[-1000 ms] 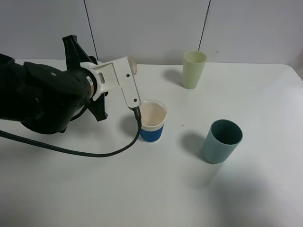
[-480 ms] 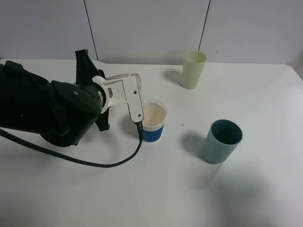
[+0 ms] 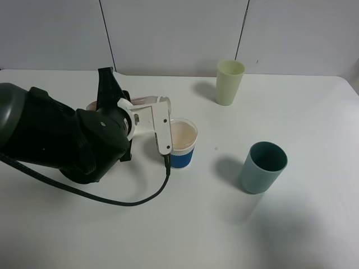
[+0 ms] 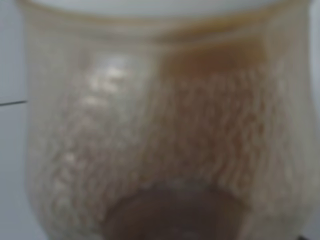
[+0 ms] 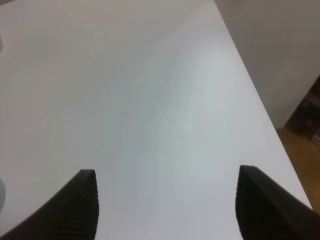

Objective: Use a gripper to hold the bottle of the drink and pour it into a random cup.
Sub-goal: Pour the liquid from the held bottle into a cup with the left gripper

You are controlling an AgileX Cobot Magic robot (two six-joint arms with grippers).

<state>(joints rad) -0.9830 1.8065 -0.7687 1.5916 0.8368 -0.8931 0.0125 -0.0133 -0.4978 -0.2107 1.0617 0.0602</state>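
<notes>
Black left gripper [image 3: 136, 115], clenched on the bottle [image 3: 154, 101], has rolled over toward the cup [image 3: 182, 144]. The bottle's mouth now sits just beside its rim, so pouring looks underway. The right gripper [image 5: 165, 205] hangs spread, empty. Brown drink [image 4: 175, 215] remains inside.

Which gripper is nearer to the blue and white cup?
Left. The left gripper holds the bottle beside the cup; the right gripper hangs over bare table, outside the overhead view.
</notes>
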